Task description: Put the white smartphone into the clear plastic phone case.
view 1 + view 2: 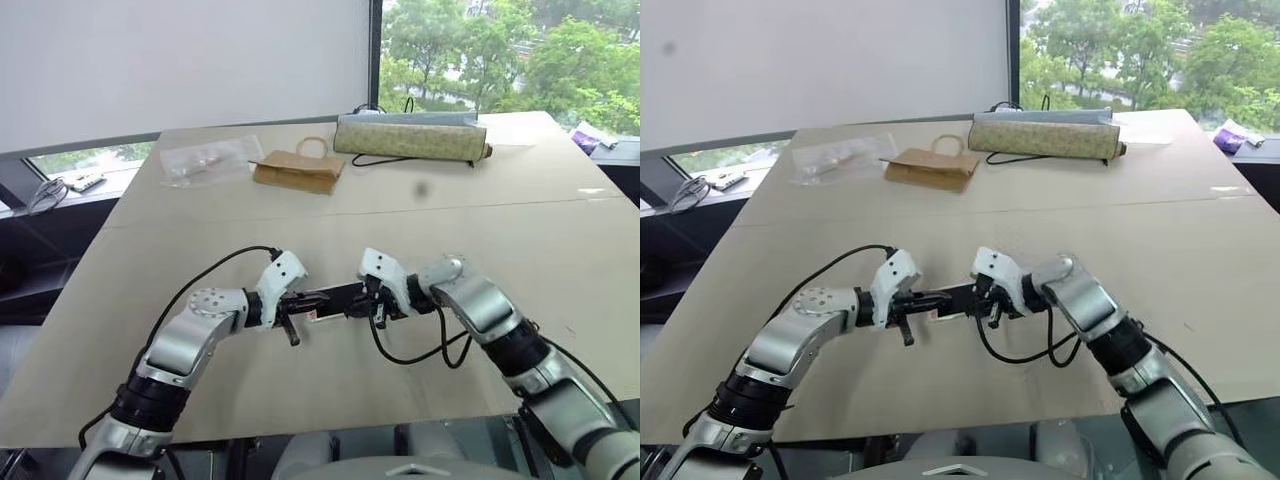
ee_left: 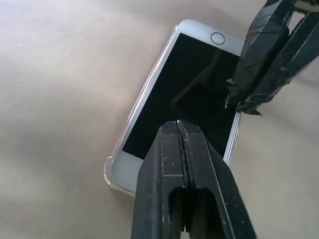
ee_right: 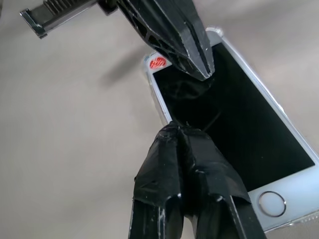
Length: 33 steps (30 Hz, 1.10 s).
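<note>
Phone [image 2: 187, 94] sits in the case [image 2: 112, 167] under both clenched, empty jaws. I'm at the seating step; next I'd press each corner home.

Both arms reach forward and inward, forearms converging low over table [image 1: 560, 240]. Left end effector [image 2: 182, 124]: fingers pressed together, no gap, tips angled downward toward right one. Right end effector [image 3: 179, 125]: taped fingers closed flat against each other, pointing down and toward left one. Two end effectors sit tip to tip, near but apart. Wrists bent downward, white wrist housings uppermost; black cable loops from each wrist.
</note>
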{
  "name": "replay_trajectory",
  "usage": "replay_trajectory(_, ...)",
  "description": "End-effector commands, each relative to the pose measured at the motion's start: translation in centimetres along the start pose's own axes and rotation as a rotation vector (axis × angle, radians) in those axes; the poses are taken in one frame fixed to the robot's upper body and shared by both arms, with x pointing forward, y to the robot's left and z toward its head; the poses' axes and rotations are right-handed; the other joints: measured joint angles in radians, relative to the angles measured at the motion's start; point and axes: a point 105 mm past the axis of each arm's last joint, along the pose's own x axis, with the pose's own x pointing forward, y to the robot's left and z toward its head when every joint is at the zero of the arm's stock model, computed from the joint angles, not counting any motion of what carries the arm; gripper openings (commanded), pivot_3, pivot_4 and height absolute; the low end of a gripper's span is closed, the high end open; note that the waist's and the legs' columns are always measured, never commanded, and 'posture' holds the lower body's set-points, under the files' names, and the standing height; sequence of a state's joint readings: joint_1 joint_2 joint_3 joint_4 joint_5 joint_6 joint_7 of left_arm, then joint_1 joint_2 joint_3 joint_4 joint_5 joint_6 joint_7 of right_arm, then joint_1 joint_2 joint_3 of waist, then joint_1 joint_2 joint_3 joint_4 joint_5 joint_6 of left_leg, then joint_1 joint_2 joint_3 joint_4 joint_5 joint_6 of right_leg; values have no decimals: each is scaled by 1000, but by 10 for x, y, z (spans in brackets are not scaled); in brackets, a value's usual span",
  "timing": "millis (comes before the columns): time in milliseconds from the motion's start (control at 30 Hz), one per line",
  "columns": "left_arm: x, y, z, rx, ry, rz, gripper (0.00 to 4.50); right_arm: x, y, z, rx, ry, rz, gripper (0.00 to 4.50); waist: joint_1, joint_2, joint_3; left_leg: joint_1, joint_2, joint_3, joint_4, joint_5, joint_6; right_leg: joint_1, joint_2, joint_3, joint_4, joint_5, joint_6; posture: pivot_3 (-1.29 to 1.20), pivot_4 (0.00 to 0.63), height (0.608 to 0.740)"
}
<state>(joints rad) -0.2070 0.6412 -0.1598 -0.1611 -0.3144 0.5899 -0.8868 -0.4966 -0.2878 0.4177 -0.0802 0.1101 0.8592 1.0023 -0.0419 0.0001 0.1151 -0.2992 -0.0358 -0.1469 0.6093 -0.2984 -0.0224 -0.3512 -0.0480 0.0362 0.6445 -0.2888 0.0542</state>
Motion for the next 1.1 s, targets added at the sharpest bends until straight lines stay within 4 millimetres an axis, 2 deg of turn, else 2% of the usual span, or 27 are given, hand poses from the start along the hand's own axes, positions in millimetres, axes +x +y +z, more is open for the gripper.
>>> replay_trajectory(33,-2,2,-9,-14,42,12,0,-15,-2,12,25,-58,-82,60,0,3,5,-8,0,0,1,1,-1,-7,1,0,0,2,3,0,150,740)
replay_trajectory(167,-2,3,-10,-10,46,10,0,-33,-1,28,-3,-91,-140,60,5,3,7,-46,-1,-2,12,9,-7,-42,0,-2,7,11,-8,0,150,740)
replay_trajectory(300,0,3,-11,-2,47,2,0,-41,-5,25,-45,-51,-193,60,9,1,9,-63,-5,-3,16,9,-6,-58,-4,-3,9,11,-8,0,150,740)
replay_trajectory(500,0,1,-11,1,38,-6,0,-51,-9,17,-68,13,-227,60,9,-3,15,-63,-8,-3,18,8,-4,-58,-6,-4,12,11,-8,0,150,740)
replay_trajectory(667,-1,-1,-11,-2,29,-11,0,-56,-14,20,-65,15,-235,60,9,-4,17,-63,-8,-3,19,8,-4,-58,-6,-8,12,11,-8,0,150,740)
replay_trajectory(867,-2,-2,-12,-4,25,-6,0,-56,-18,27,-65,-5,-230,60,7,-5,18,-63,-8,-3,19,8,-4,-58,-6,-8,13,11,-8,0,150,740)
replay_trajectory(1100,-2,-4,-11,-8,18,0,0,-53,-21,17,-59,73,-213,60,5,-5,18,-63,-8,-2,20,8,-4,-58,-6,-8,14,11,-8,0,150,740)
